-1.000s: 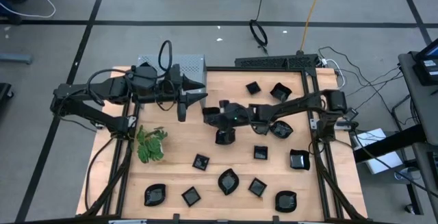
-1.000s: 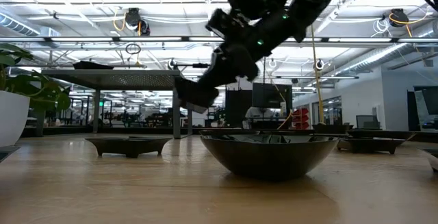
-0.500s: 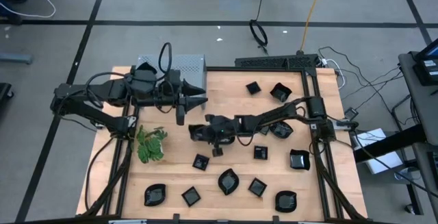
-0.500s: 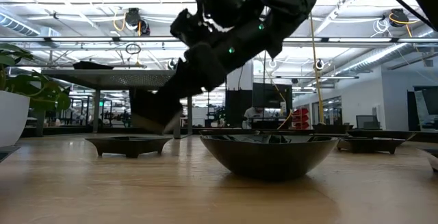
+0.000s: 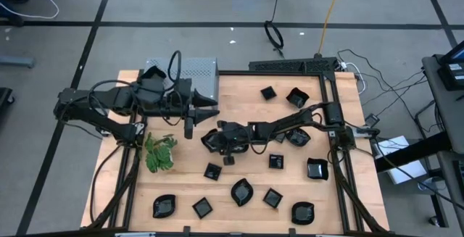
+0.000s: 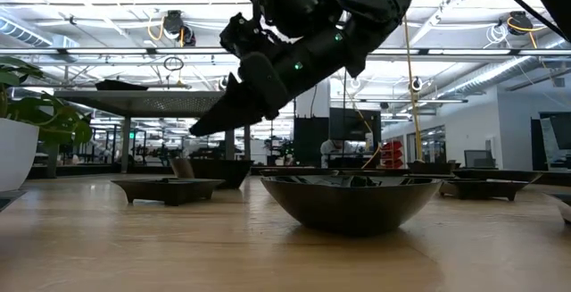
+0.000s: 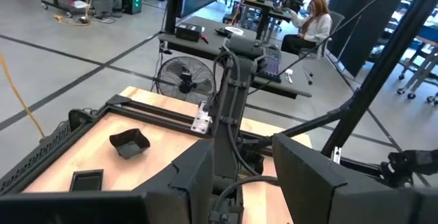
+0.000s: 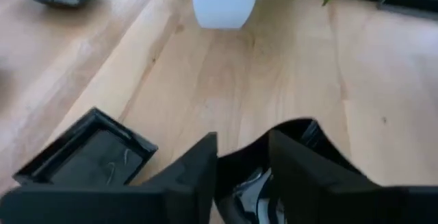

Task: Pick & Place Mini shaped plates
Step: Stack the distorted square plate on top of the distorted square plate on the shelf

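Jaws, right gripper (image 5: 209, 140): parted above my released mini plate (image 8: 287, 155), mid-table.
Plate: on the wood near the plant (image 5: 159, 152).
Left gripper (image 5: 212, 106): parted, empty, hovering beside the shelf (image 5: 194, 69).

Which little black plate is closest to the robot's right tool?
The plate just under the right tool, mid-table beside the plant. All other plates lie farther off.

1. Left arm (image 5: 101, 106): matte black links, jointed, with a black cable looped above the wrist.
2. Right arm (image 5: 290, 125): matte black links; small green indicator lights are seen on the wrist housing in the low view.
3. Left gripper (image 5: 212, 105): two dark tapered fingers.
4. Right gripper (image 8: 243, 159): two flat black angular fingers.
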Available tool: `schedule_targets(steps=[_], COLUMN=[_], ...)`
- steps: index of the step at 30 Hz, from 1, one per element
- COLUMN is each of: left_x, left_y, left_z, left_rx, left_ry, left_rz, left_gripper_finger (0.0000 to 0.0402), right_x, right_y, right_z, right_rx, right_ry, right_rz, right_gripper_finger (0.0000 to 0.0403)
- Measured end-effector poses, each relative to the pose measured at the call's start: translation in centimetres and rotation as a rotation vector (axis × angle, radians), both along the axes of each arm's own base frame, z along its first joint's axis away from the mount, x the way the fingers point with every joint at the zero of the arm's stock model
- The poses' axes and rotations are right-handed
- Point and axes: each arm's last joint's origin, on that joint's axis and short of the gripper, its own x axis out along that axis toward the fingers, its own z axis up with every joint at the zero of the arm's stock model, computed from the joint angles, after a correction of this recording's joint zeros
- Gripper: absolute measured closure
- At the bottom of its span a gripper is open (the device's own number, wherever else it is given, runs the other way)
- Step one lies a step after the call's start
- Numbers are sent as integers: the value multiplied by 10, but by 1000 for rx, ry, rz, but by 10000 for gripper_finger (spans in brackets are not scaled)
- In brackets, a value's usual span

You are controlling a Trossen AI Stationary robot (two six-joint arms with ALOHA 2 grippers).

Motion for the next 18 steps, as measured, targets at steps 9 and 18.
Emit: schedule_targets(steps=[9, 18], left_x=[-10, 6], left_y=[-5, -18], left_z=[-38, -79], left_rx=[58, 301], left_ry=[405, 725], left_rz=[-28, -213], left_gripper_finger=[250, 250], right_x=[-33, -117], right_y=[-8, -18], right_z=[85, 173], right_rx=[-103, -228], right_ry=[-40, 31], right_rz=[-78, -271], right_gripper_finger=[242, 257])
